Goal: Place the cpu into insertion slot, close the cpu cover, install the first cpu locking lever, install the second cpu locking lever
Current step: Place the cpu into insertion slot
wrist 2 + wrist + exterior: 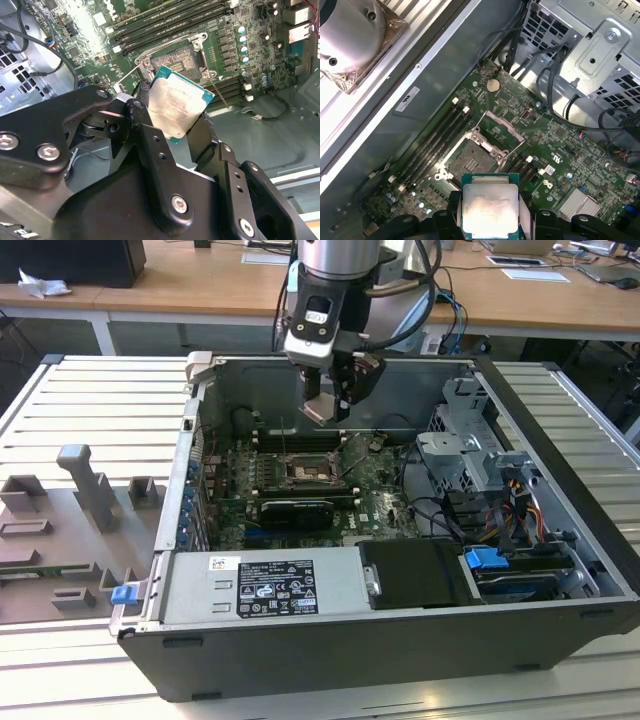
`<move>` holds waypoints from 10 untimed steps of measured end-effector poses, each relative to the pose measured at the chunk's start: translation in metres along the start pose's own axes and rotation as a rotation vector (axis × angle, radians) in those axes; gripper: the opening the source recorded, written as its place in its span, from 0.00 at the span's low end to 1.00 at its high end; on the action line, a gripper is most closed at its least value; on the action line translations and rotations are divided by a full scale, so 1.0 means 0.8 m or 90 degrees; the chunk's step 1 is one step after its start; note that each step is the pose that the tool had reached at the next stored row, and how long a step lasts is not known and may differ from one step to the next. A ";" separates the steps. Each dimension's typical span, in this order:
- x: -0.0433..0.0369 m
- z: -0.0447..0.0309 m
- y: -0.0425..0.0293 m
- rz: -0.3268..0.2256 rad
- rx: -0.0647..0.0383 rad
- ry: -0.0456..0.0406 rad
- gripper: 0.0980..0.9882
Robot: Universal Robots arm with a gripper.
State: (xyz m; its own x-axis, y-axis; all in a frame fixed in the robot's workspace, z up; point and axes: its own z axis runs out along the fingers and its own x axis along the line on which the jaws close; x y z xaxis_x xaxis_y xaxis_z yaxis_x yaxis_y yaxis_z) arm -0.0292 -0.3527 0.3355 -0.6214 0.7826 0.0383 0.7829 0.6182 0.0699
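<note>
Cpu [490, 209] sits clamped by its side edges between the gripper's [328, 405] closed-in fingers, held in the air inside the computer case [250, 660] — the insertion slot [470, 157] lies uncovered on the board below it, near but not yet touching

No text can be read. The power supply [338, 585] carries a black label [262, 587] of dense white print and symbols, too small to make out. A white sticker [408, 99] on the case wall [445, 80] bears a dark mark, possibly a logo. The cpu [489, 209] top shows faint, illegible marking.
</note>
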 end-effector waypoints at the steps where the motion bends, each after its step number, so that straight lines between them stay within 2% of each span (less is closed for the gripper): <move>1: 0.000 0.0001 0.0000 0.002 0.000 -0.0001 0.50; 10: 0.000 0.0014 -0.0001 0.027 -0.001 -0.0018 0.50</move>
State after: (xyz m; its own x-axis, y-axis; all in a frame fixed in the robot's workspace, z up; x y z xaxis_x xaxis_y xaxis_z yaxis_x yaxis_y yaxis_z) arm -0.0292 -0.3527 0.3344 -0.5880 0.8079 0.0384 0.8081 0.5848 0.0699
